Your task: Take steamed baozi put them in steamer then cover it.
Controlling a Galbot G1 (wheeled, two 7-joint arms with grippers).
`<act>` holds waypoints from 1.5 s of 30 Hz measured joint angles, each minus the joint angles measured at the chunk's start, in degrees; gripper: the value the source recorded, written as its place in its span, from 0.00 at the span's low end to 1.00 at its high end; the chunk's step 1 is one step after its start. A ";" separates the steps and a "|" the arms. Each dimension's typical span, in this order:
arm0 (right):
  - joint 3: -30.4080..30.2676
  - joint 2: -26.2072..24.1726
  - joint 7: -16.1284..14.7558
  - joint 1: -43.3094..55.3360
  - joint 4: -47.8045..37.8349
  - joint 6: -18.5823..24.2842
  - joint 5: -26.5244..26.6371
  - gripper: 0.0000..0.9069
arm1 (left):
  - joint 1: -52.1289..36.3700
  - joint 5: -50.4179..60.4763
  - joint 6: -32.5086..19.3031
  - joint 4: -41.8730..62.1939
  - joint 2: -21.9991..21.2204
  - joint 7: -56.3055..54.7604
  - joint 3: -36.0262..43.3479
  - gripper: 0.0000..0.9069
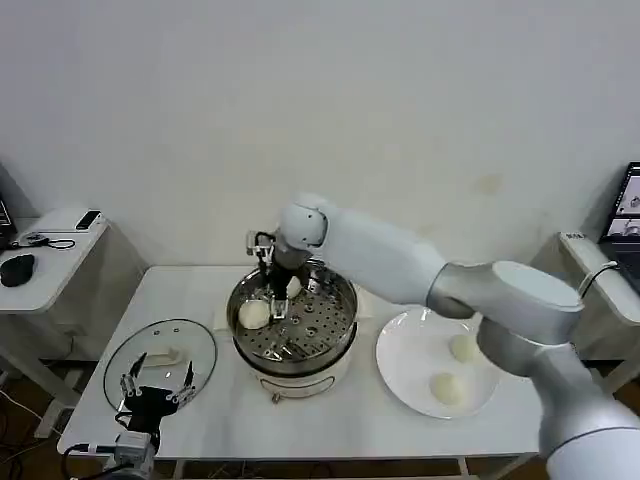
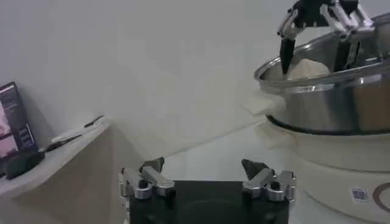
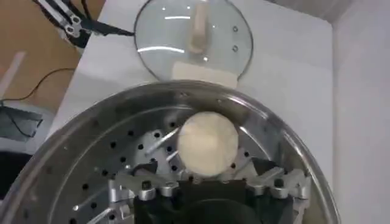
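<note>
The steamer (image 1: 300, 345) stands mid-table, shiny on a white base. One baozi (image 1: 254, 313) lies on its perforated tray, and a second pale baozi (image 1: 294, 288) shows beside my right wrist. My right gripper (image 1: 278, 308) hangs inside the pot, open, its fingers either side of the baozi (image 3: 206, 143) without gripping it. Two more baozi (image 1: 462, 348) (image 1: 446, 388) rest on the white plate (image 1: 400, 365). The glass cover (image 1: 160, 352) lies flat to the steamer's left. My left gripper (image 1: 157, 385) waits open at the cover's near edge, holding nothing.
A low side table (image 1: 50, 255) with a mouse and a phone stands at the far left. A screen (image 1: 630, 205) sits at the far right. The table's front edge runs just below the cover and the plate.
</note>
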 measured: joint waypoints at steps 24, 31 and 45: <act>-2.96 -35.98 -7.82 7.11 25.51 4.15 0.18 1.00 | 1.22 -1.60 0.29 -1.69 -0.01 0.34 -0.27 1.00; -2.96 -42.68 -8.90 2.58 29.06 6.24 -4.03 1.00 | 1.87 -1.96 0.53 -2.30 -0.24 0.35 -0.54 1.00; -0.54 -46.51 -9.27 -9.47 29.65 8.69 -13.10 1.00 | 1.90 -1.41 0.88 -1.40 -0.35 0.87 0.10 1.00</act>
